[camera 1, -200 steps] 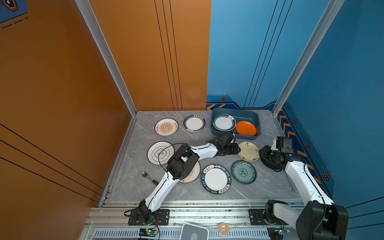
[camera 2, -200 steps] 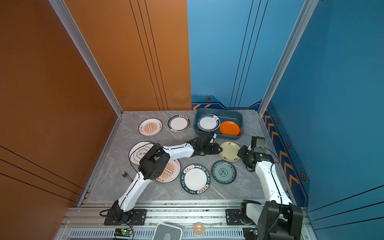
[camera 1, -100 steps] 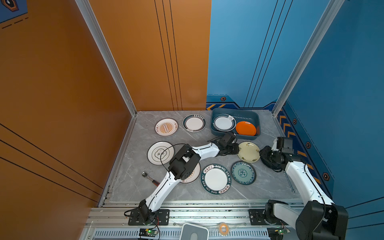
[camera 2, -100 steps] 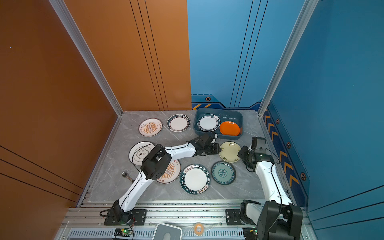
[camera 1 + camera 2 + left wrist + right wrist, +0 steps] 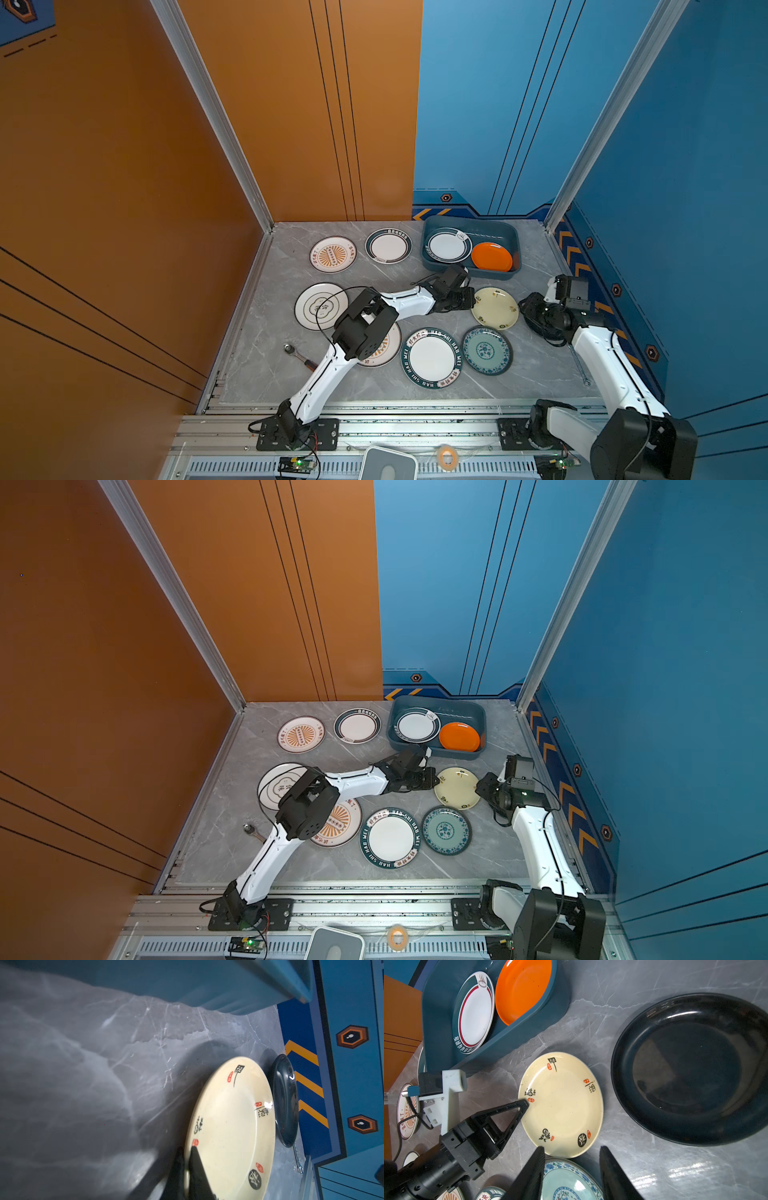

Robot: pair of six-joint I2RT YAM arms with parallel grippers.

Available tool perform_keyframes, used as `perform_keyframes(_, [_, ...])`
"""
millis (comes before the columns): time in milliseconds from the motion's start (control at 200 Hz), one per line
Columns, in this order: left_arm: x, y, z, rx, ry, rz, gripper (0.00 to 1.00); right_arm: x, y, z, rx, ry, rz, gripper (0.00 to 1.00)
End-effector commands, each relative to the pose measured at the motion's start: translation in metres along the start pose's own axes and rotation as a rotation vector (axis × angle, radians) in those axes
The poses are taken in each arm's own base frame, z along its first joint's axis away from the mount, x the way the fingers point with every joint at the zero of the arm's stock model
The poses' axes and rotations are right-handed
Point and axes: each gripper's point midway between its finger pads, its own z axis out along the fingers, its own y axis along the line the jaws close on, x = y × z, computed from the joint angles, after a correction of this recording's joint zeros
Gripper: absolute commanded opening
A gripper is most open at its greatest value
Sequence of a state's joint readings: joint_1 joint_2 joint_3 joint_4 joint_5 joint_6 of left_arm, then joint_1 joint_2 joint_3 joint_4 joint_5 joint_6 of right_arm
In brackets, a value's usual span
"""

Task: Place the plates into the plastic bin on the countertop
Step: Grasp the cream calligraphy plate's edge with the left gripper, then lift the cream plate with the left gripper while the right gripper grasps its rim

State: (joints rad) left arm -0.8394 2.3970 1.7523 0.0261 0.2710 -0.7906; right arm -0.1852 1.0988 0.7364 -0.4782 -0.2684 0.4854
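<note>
Small metal tool [image 5: 297, 355] near the orange wall [image 5: 124, 187]; orange ring [image 5: 445, 456] on the front frame [image 5: 415, 434].

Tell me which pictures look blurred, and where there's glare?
Left wrist view: the countertop and bin are streaked with blur, while the cream plate looks fairly sharp. Right wrist view: crisp, with bright reflections on the black plate. Both top views: evenly lit, sharp.

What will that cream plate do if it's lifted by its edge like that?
The cream plate will probably stay stiff; it looks like hard glazed ware. Its glossy rim may slip, since the left gripper pinches only one edge. Held off-centre, it will likely tilt downward.
</note>
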Motion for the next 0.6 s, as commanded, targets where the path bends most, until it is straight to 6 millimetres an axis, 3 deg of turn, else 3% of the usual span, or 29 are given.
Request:
perform_keyframes(0, [0.005, 0.024, -0.02, -0.063, 0.045, -0.002, 0.0, 0.006, 0.004, 0.002, -0.054, 0.028, -0.012, 0.47])
perform_keyframes(325, [-0.019, 0.024, -0.075, -0.035, 0.0, -0.015, 0.0, 0.017, 0.017, 0.011, -0.153, 0.094, 0.001, 0.49])
perform_keyframes(596, [-0.032, 0.01, -0.107, 0.022, -0.023, -0.02, 0.0, 0.028, 0.052, 0.021, -0.29, 0.143, -0.05, 0.48])
